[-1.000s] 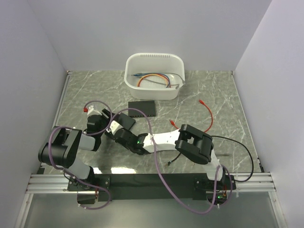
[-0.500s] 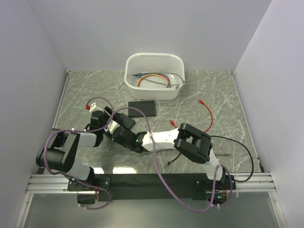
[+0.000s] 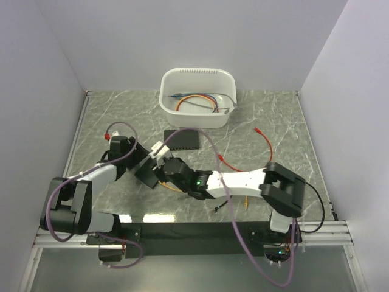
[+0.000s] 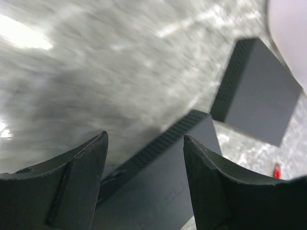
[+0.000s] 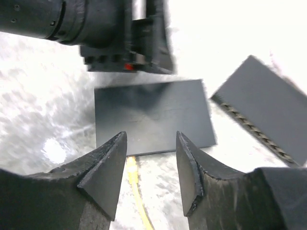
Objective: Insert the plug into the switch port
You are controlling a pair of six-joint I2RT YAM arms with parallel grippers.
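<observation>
Right end effector (image 5: 151, 136) was open: jaws apart, nothing between them. It pointed at the flat top of the near switch (image 5: 151, 115), which lay just past the fingertips. A yellow cable (image 5: 134, 191) ran along the tabletop (image 3: 279, 115) under that end effector.

Left end effector (image 4: 144, 139) was open too, and empty. It hung low over the same switch from the opposite side, with the switch's perforated edge showing between the fingers.

In the top view both end effectors sat close together at about 9 o'clock from the tabletop centre, the near switch between them. The far switch (image 3: 182, 139) lay at 1 o'clock from the near one, apart from it, and at 6 o'clock from the white tub (image 3: 194, 121).

The plug (image 3: 222, 158) was yellow and sat in the near switch's port. It was beside the right forearm, held by neither end effector. A red cable (image 3: 268, 149) curved off to a red plug (image 3: 256, 129) at 1 o'clock. The tub, at 12 o'clock, held more coiled cables.
</observation>
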